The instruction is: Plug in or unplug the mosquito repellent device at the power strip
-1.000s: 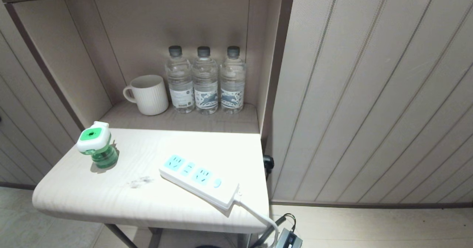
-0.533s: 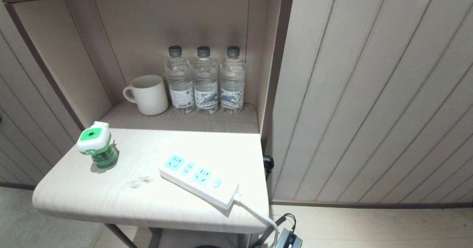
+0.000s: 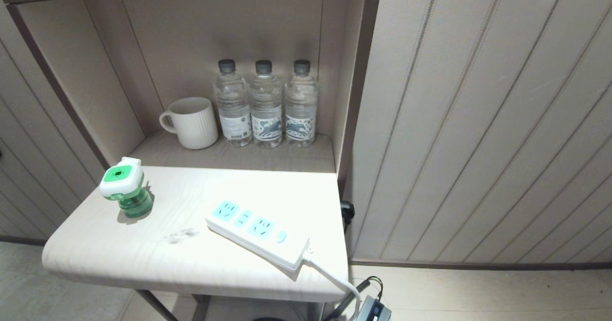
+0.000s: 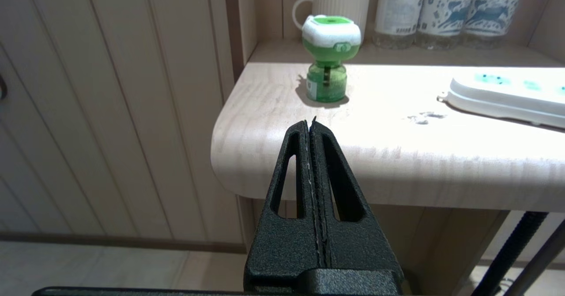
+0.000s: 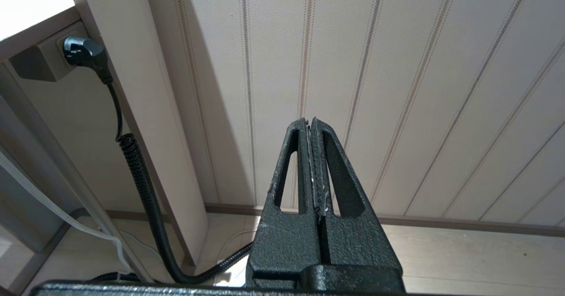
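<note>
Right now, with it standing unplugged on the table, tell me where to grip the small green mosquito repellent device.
Grip the mosquito repellent device by its white rounded head, coming level from the table's front edge. It stands upright; the head is wider than the green bottle, and the left gripper, now shut, already faces it.

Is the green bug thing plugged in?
No. The device stands upright on the table, apart from the power strip.

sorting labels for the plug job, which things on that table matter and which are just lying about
For the job:
mosquito repellent device
power strip
left gripper, shut

Just lying about:
white mug
three water bottles
black plug
</note>
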